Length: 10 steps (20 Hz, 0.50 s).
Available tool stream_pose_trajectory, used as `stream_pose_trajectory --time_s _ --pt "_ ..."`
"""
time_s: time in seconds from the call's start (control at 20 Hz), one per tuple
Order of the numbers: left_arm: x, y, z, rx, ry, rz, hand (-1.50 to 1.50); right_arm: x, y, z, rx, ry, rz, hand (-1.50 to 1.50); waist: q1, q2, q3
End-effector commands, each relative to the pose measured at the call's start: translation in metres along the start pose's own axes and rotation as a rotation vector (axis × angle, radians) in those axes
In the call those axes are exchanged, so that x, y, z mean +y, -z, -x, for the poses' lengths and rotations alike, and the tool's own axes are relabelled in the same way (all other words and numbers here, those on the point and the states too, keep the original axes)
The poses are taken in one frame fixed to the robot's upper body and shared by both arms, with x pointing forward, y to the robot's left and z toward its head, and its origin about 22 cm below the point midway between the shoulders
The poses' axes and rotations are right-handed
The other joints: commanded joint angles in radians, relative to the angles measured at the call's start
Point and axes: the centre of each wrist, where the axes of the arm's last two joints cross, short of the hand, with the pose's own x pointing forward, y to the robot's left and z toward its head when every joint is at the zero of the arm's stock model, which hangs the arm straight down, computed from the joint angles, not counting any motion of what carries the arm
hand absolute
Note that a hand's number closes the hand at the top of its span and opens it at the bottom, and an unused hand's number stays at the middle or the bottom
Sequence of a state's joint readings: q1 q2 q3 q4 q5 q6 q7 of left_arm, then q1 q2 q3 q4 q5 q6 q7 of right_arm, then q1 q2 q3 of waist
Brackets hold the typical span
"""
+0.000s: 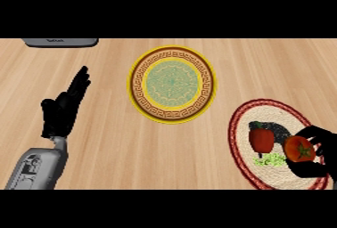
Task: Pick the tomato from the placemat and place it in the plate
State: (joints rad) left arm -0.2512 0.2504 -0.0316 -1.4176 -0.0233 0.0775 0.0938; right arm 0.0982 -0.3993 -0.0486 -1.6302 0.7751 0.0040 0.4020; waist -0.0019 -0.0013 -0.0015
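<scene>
Tomato (302, 148): round, smooth, likely light and slippery, bruisable; best cupped round its sides. Right hand (314, 167) curled round it over placemat (245, 116). Left hand (64, 109) spread, resting.

Looks like a home kitchen: a pale wood-plank worktop (99, 133), an ornate yellow-rimmed plate (137, 84) near its middle, a woven red-bordered placemat (263, 107) with food at the right edge, a grey appliance (60, 42) at the far-left edge.

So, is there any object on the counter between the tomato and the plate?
Yes, a red vegetable. The right hand curls round the tomato over the placemat; the red vegetable sits beside it. Bare counter lies toward the plate.
</scene>
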Motion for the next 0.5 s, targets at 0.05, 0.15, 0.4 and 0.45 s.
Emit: stream_pose_trajectory --time_s 0.05,0.15,0.4,0.45 --pt "0.015 0.006 0.004 0.011 0.011 -0.002 0.00 0.002 0.005 0.004 -0.018 0.019 0.073 1.50 -0.001 0.001 0.002" --pt "-0.013 0.009 -0.003 -0.014 -0.009 0.001 0.00 -0.009 0.003 -0.012 -0.050 -0.018 0.068 1.50 -0.001 0.001 0.001" --pt "-0.012 -0.003 0.001 -0.005 -0.003 0.038 0.00 -0.022 0.041 -0.044 -0.155 -0.199 -0.131 1.50 0.028 0.004 0.002" --pt "-0.022 0.007 0.008 0.017 -0.022 0.010 0.00 -0.034 0.053 -0.053 -0.204 -0.150 -0.084 1.50 0.013 0.005 0.002"
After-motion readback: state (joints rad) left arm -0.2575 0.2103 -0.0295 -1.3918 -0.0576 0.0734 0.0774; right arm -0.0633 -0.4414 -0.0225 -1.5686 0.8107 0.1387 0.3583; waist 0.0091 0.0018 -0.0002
